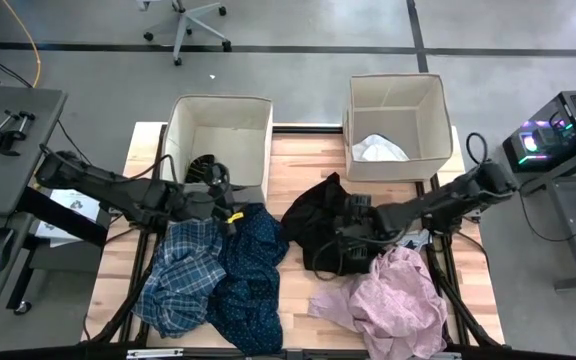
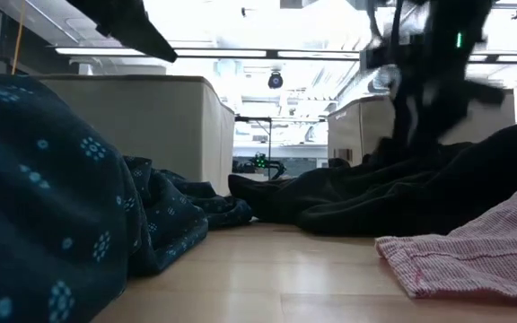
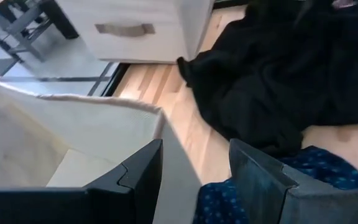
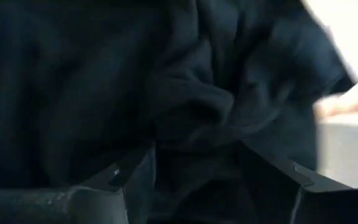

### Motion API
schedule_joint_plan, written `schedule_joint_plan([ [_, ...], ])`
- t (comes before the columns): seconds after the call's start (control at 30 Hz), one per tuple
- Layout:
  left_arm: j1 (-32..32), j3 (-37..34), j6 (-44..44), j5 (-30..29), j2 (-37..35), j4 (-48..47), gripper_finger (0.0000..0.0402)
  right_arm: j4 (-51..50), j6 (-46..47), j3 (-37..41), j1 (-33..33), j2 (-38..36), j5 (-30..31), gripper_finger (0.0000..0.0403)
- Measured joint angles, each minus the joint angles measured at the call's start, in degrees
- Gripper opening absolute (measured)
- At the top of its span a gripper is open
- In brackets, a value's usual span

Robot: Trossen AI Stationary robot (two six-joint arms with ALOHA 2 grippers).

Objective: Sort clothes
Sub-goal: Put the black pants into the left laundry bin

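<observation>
Starting at the counter's [image 1: 298,165] left edge: your left end effector [image 1: 230,212] hangs beside the front corner of the left beige box [image 1: 218,130], fingers parted with nothing between them; its wrist view shows the box rim and a patch of navy cloth in the gap. Just under it the blue-white plaid shirt [image 1: 180,272] lies heaped toward the near left corner, with the dark navy patterned shirt [image 1: 253,275] touching it on the right and running to the near edge. The left box looks empty.

Moving to the middle, the black garment [image 1: 313,222] is bunched in front of the right beige box [image 1: 396,125], where a white piece [image 1: 378,149] lies on the bottom. Your right end effector [image 1: 350,235] is down in that black cloth, jaws wide, folds pushing up between the fingers [image 4: 129,180], though not visibly pinched.

Toward the near right corner, the pale pink garment [image 1: 393,300] lies crumpled, touching the black garment's edge.
</observation>
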State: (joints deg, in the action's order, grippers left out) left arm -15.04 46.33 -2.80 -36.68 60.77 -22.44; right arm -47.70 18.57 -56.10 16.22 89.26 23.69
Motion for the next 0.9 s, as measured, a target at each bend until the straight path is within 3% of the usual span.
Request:
schedule_joint_plan([
  [0.17,-2.34,0.00,0.06,0.04,0.00,2.25,0.0174,19.59,2.42,11.09,-2.69,0.22,-9.63,0.0210],
  [0.4,-4.70,0.00,2.94,1.65,0.00,5.64,0.0174,41.61,3.70,19.76,-2.71,2.38,-9.45,0.0175],
  [0.53,-5.28,0.01,5.17,3.19,0.00,4.98,0.0174,45.30,3.84,21.10,-2.66,2.70,-8.18,0.0126],
  [0.73,-2.22,0.02,-0.65,-8.53,0.00,-8.91,0.0174,46.07,0.84,19.71,-2.68,2.84,-7.64,0.0074],
  [0.9,2.24,-0.83,-6.60,-5.12,-0.02,-16.46,0.0173,47.13,0.10,19.37,-2.68,2.90,-7.60,0.0069],
])
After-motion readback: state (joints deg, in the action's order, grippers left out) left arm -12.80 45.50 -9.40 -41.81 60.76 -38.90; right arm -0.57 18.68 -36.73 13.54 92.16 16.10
